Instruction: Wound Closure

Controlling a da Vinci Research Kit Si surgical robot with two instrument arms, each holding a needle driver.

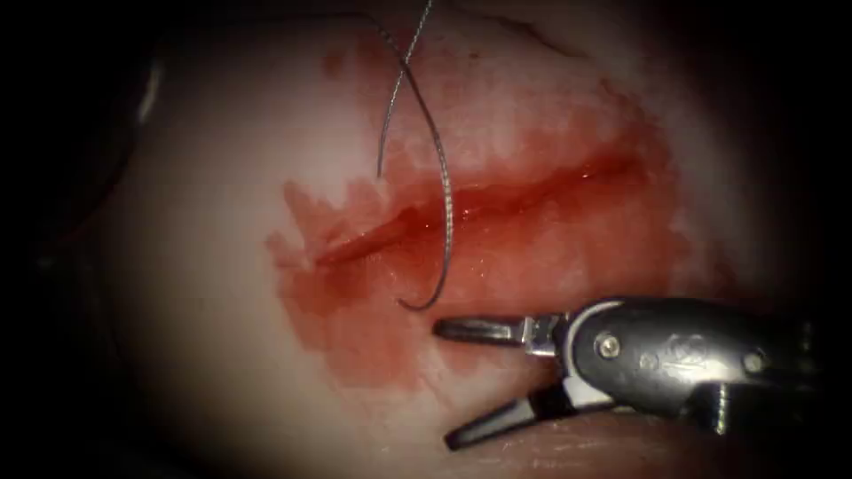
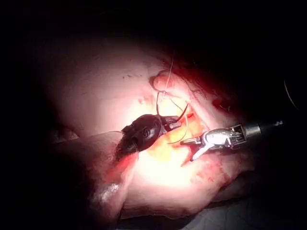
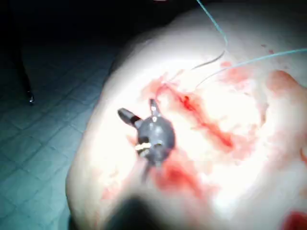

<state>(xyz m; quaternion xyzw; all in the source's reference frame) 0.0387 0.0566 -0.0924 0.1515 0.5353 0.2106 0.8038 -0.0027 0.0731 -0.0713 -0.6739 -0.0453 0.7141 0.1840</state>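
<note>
While the right hand (image 1: 448, 381) hovers below the cut (image 1: 479, 208), its jaws are spread wide and hold nothing

Item: thread (image 1: 439, 191), curved, lying across the cut near its left half, hooked end just above the right hand's upper jaw; whether it sits in the tissue (image 1: 222, 355) cannot be told

Item: thread (image 1: 399, 80), rising from the skin above the cut and crossing the curved strand

Item: red fluid (image 1: 373, 341), pooled around the cut

Item: left hand (image 2: 172, 125), seen in the left wrist view at the needle; its jaw state cannot be told

Risk, judged: the slick needle may roll or slip from a poor grasp; loose thread may snag on the open jaws
</note>
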